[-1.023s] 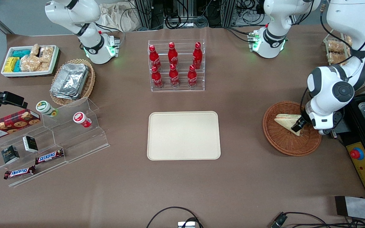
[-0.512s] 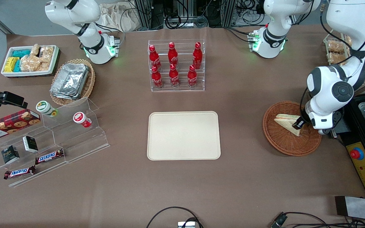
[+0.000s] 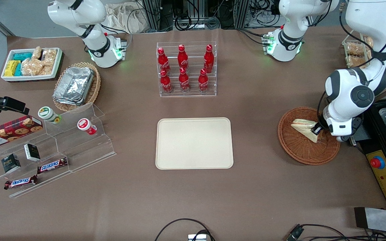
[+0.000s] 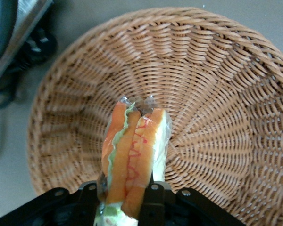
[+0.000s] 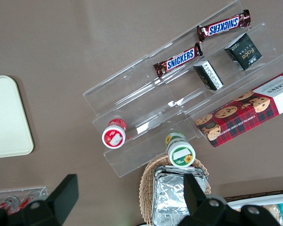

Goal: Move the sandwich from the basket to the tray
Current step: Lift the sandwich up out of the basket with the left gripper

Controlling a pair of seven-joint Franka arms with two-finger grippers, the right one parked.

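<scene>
The tool (image 3: 316, 130) sits low inside the basket (image 3: 300, 152), and in the left wrist view its two black fingers (image 4: 151, 200) are pressed against either face of the sandwich (image 4: 132, 160), so it is clenched on the wrapped wedge with the orange and green filling edge pointing away from the wrist. From the front, the sandwich (image 3: 305, 129) lies just at the tool's tip, tilted, its pale bread face up and most of it over the woven floor of the basket; whether it has left the weave I cannot tell. The basket rim curves round the tool on every side. The tray (image 3: 194, 143) lies on the tabletop (image 3: 263, 187) well apart from the tool, toward the parked arm's end and about level with it in depth, with nothing on it. I judge the step in hand to be the grasp itself, just secured, with the transfer not yet begun, so the task is at an early stage. The next move calls for a straight lift high enough for the hanging end of the sandwich to clear the rim, then a sideways carry over bare tabletop to the tray's middle. The clear wrap looks slippery and the bread soft, so the grip may shift if the lift is abrupt.
</scene>
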